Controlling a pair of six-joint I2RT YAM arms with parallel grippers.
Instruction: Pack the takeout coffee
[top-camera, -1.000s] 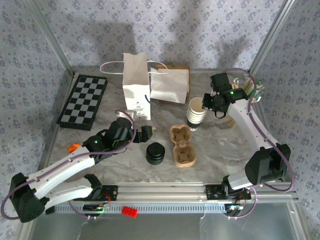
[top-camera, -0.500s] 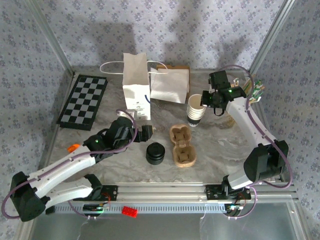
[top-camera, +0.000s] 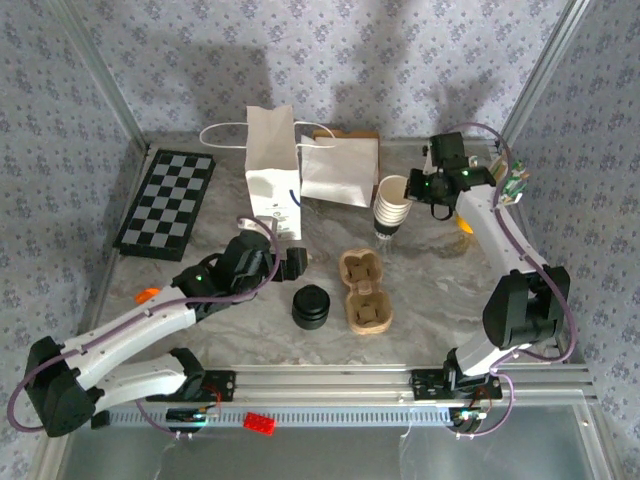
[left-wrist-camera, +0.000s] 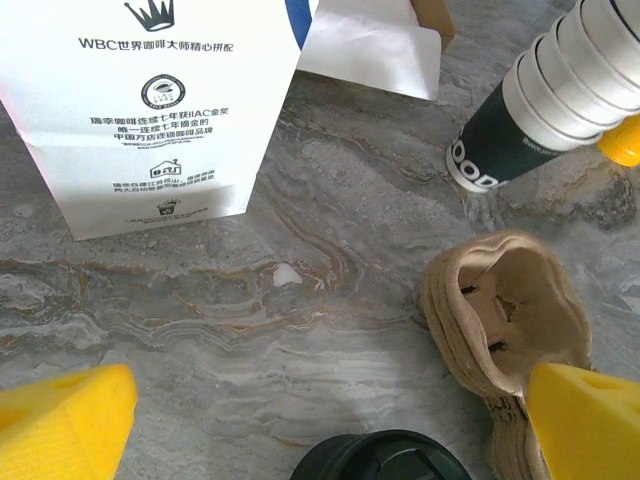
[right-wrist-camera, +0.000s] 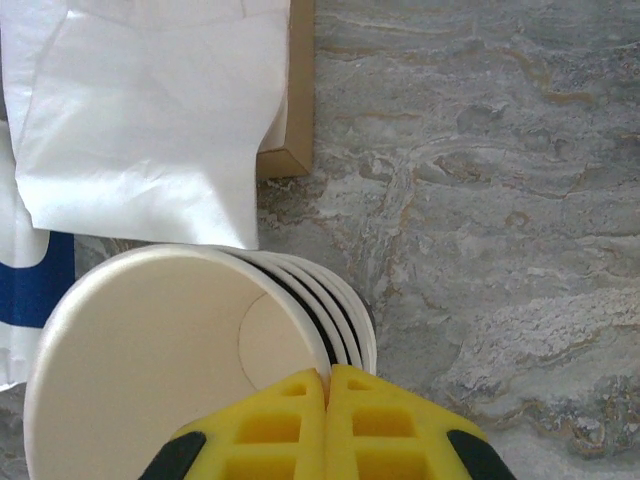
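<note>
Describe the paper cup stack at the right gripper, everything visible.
The stack of paper cups is several nested lidless cups, cream, with a dark lettered band on the bottom one; the top cup is empty. It leans tilted over the marble table, right of the white paper bag. The right gripper pinches its top rim.

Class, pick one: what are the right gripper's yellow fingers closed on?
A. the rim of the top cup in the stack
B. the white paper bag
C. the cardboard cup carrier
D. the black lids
A: in its wrist view the right gripper pinches the top rim of the stack of cups.
</note>
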